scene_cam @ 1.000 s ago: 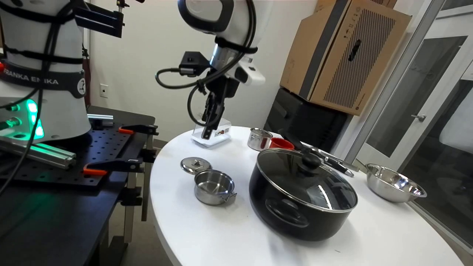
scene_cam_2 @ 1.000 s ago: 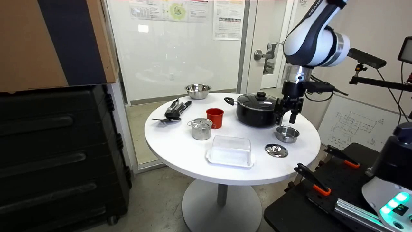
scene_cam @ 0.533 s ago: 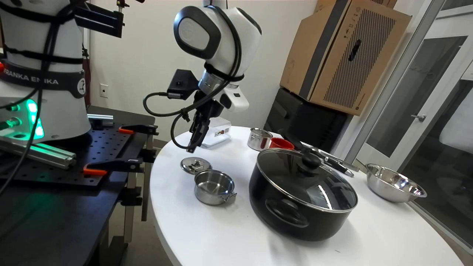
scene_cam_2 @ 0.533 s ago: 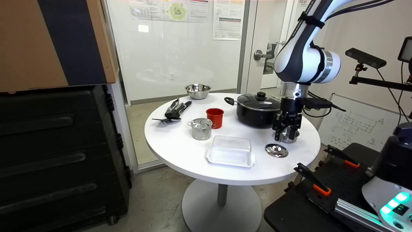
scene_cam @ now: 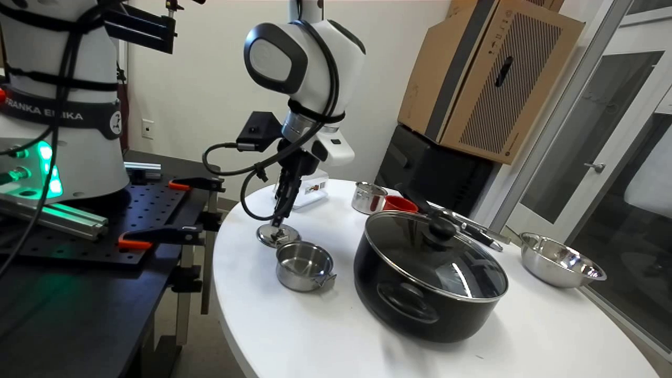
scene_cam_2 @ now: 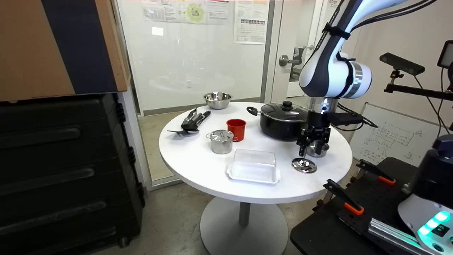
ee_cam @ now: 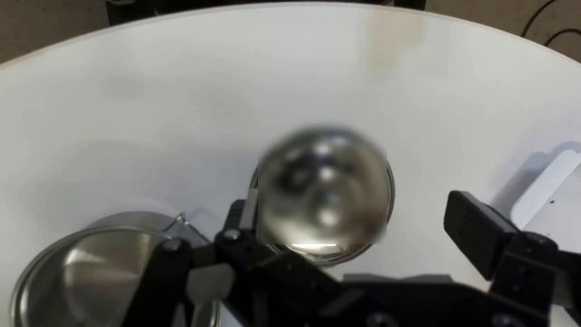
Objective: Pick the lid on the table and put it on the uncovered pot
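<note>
The small round silvery lid (scene_cam: 278, 237) lies flat on the white table with its knob up; it also shows in an exterior view (scene_cam_2: 304, 166) and in the wrist view (ee_cam: 324, 200), partly blurred there. The uncovered small steel pot (scene_cam: 303, 269) stands right beside it, its inside visible; in an exterior view (scene_cam_2: 313, 153) the gripper partly hides it, and in the wrist view (ee_cam: 91, 272) it is at lower left. My gripper (ee_cam: 349, 206) is open and empty, fingers wide apart, low over the lid. In the wrist view the lid is nearer the left finger. Contact cannot be told.
The large black pot with glass lid (scene_cam: 430, 310) stands close to the small pot. A clear-covered white dish (scene_cam_2: 253, 173) is near the lid. A lidded steel pot (scene_cam_2: 222, 143), red mug (scene_cam_2: 236, 130), utensils (scene_cam_2: 193, 122) and steel bowl (scene_cam_2: 217, 102) stand farther off.
My gripper has come down from above the table to just over the lid, shifting from near the small pot's far side in an exterior view. The lid and pot have not moved.
</note>
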### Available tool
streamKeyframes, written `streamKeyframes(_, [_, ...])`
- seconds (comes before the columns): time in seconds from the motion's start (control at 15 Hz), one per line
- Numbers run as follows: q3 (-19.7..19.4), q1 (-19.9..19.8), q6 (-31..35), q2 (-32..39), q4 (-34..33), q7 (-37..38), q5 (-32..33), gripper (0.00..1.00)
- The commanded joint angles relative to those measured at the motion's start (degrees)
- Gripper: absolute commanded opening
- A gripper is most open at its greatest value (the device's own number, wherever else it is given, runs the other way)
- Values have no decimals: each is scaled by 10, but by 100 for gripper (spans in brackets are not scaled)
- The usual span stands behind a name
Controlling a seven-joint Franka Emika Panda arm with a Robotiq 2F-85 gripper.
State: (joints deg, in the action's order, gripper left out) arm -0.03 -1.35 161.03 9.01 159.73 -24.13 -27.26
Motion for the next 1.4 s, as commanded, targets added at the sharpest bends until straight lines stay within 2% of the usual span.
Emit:
streamKeyframes(0.0, [9,1,41,25,0,-5,-19,100])
streamKeyframes(0.2, [16,0,64,37,0,-4,-26,99])
streamKeyframes(0.47, [23,-3,92,49,-3,-2,-34,91])
streamKeyframes(0.6, [26,-3,101,53,-4,-1,-37,85])
streamKeyframes(0.67, [27,-2,104,56,-4,0,-37,76])
streamKeyframes(0.73, [28,-2,107,59,-4,1,-36,73])
streamKeyframes(0.8, [30,-2,111,62,-4,1,-36,75])
streamKeyframes(0.87, [31,-2,113,64,-4,2,-36,70])
streamKeyframes(0.93, [32,-2,115,66,-5,2,-35,69])
streamKeyframes(1.0, [33,-2,118,69,-5,3,-35,65])
streamKeyframes(1.07, [34,-2,120,71,-5,4,-35,43])
streamKeyframes(1.2, [35,-3,123,74,-6,4,-34,38])
streamKeyframes(1.33, [38,-4,126,76,-6,4,-35,23])
